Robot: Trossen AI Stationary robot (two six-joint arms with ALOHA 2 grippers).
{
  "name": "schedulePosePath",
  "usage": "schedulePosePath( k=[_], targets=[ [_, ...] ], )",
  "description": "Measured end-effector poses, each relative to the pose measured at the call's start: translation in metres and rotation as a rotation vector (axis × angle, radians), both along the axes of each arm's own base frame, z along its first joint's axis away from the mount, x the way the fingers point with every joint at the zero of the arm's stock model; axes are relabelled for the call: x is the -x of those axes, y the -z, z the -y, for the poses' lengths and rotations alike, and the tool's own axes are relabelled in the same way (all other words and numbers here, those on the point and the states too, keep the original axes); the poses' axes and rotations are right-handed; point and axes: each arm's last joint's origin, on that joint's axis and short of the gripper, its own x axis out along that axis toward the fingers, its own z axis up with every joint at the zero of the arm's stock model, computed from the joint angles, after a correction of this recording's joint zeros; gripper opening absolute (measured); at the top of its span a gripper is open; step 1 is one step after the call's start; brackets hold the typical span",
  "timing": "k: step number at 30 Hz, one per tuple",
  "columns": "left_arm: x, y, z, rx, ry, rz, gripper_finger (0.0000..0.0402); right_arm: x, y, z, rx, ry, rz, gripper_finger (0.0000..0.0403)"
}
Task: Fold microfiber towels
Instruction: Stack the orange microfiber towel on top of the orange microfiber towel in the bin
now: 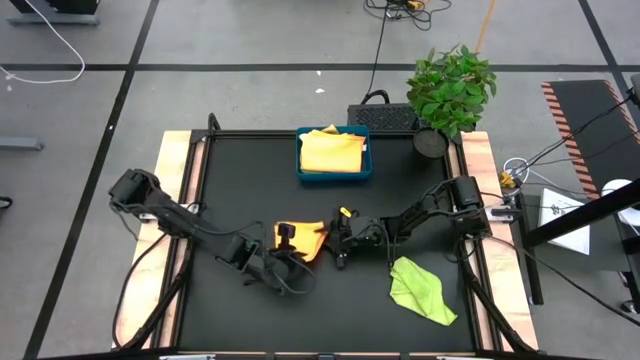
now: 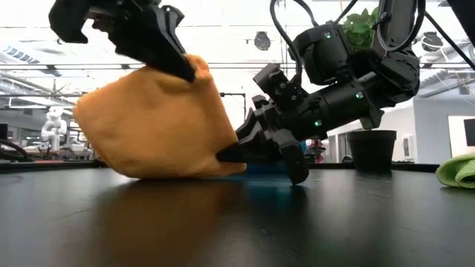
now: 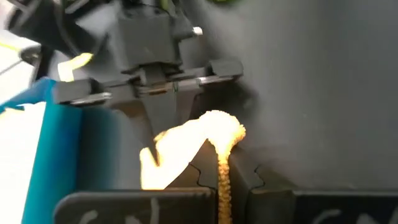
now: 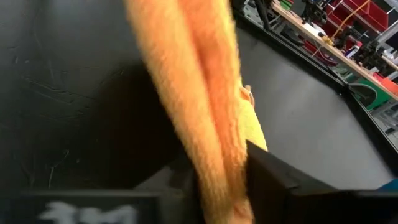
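Observation:
An orange-yellow microfiber towel (image 2: 152, 122) stands bunched near the table's middle, hanging from my left gripper (image 2: 185, 68), which is shut on its top. My right gripper (image 2: 226, 154) reaches in low from the right and is shut on the towel's lower right corner. In the high view the two grippers (image 1: 286, 238) (image 1: 338, 240) face each other across the towel (image 1: 305, 240). A lime green towel (image 1: 421, 290) lies crumpled at the near right. Pale yellow towels (image 1: 332, 150) lie in the blue tray (image 1: 303, 168). My left gripper pinches the towel's top fold (image 3: 221, 163) between its two fingers, slanting down from the left. The cloth hangs below it, bulging, with its lower edge (image 2: 167, 173) on the table. My right gripper pinches the towel's lower right corner (image 2: 221, 159) between its two fingers, nearly level from the table's right side. In the right wrist view a thick folded edge (image 4: 214, 158) runs down between the fingers. That corner sits just above the table.
The blue tray stands at the far middle of the black mat. A potted plant (image 1: 450, 90) stands at the far right corner. The mat's near left part (image 1: 215, 310) is bare.

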Motion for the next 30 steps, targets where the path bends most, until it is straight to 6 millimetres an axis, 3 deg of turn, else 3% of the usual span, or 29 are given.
schedulePosePath(
  k=[4, 7, 14, 23, 27, 30],
  targets=[
    [0.005, -0.007, -0.002, -0.028, -0.011, 0.012, 0.0007, 0.0, -0.002, 0.0, 0.0, 0.001, 0.004, 0.0024],
    [0.008, -0.012, -0.006, -0.062, -0.017, 0.011, 0.0005, 0.002, -0.009, -0.002, 0.034, 0.035, 0.001, 0.0009],
    [0.016, -0.033, -0.03, -0.21, -0.131, 0.05, 0.0005, 0.017, -0.073, -0.011, 0.246, 0.169, 0.025, 0.0003],
    [0.001, -0.059, -0.09, -0.331, -0.32, 0.157, 0.0005, 0.048, -0.147, 0.01, 0.264, 0.353, 0.11, 0.0001],
    [-0.007, -0.062, -0.122, -0.287, -0.362, 0.181, 0.0007, 0.057, -0.166, 0.024, 0.28, 0.413, 0.144, 0.0001],
    [-0.012, -0.059, -0.149, -0.243, -0.404, 0.221, 0.0005, 0.062, -0.169, 0.039, 0.292, 0.461, 0.117, 0.0001]
  ],
)
